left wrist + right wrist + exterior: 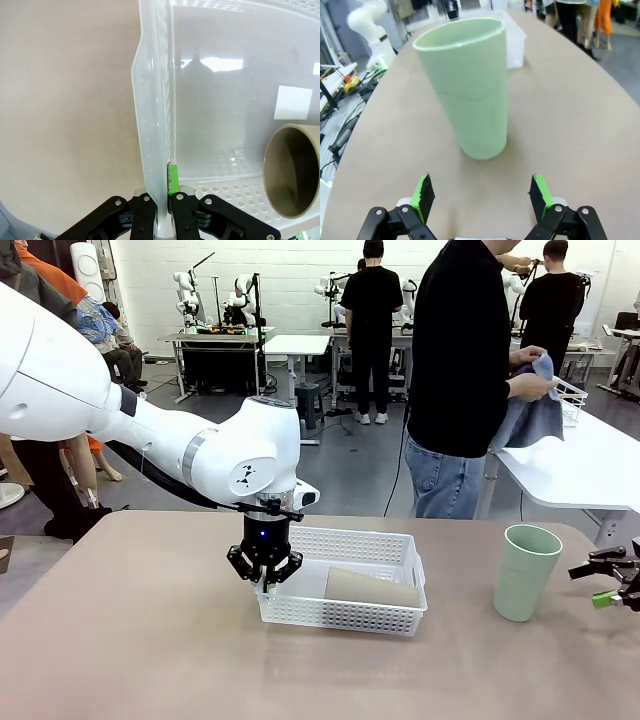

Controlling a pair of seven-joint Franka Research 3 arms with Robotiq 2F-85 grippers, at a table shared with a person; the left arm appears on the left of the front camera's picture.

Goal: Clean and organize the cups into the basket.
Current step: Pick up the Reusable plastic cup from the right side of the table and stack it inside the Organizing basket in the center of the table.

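Matte tan cup [370, 588] lying on its side inside white lattice basket [345, 616] mid-tabletop [140, 640]; pale mint cup [527, 572] upright to the right, outside it. Left pincer [266, 580] pointing straight down, clamped on basket's left wall. Right pincer [592, 585] level, spread wide, just beside mint cup.

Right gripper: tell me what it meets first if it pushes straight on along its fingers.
Most likely the mint green cup, standing upright on the table dead ahead of the open right gripper; nothing lies between them. Depth is hard to judge.
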